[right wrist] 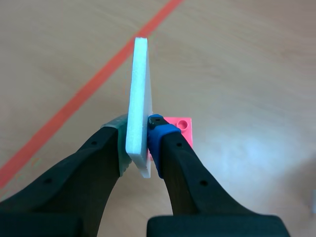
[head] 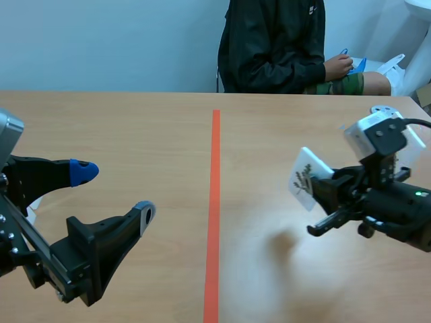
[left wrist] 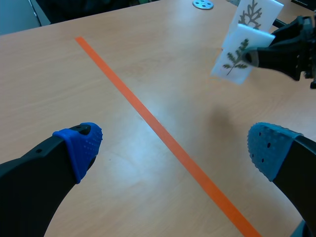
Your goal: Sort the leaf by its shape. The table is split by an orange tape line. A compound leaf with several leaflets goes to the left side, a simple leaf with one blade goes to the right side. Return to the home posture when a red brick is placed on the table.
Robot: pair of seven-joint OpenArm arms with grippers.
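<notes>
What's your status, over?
Left fingers open, left of tape. Right fingers shut on leaf card, compound leaf, held off table, right of tape. Small red piece beside card, unclear.

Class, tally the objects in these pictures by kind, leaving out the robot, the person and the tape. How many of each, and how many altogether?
Leaf cards: 2, the held card and a second card beyond it
Red brick: 1
Round disc: 1
Total: 4

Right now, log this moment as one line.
left gripper: open, left of tape line | right gripper: shut on compound-leaf card, raised, right of line
</notes>
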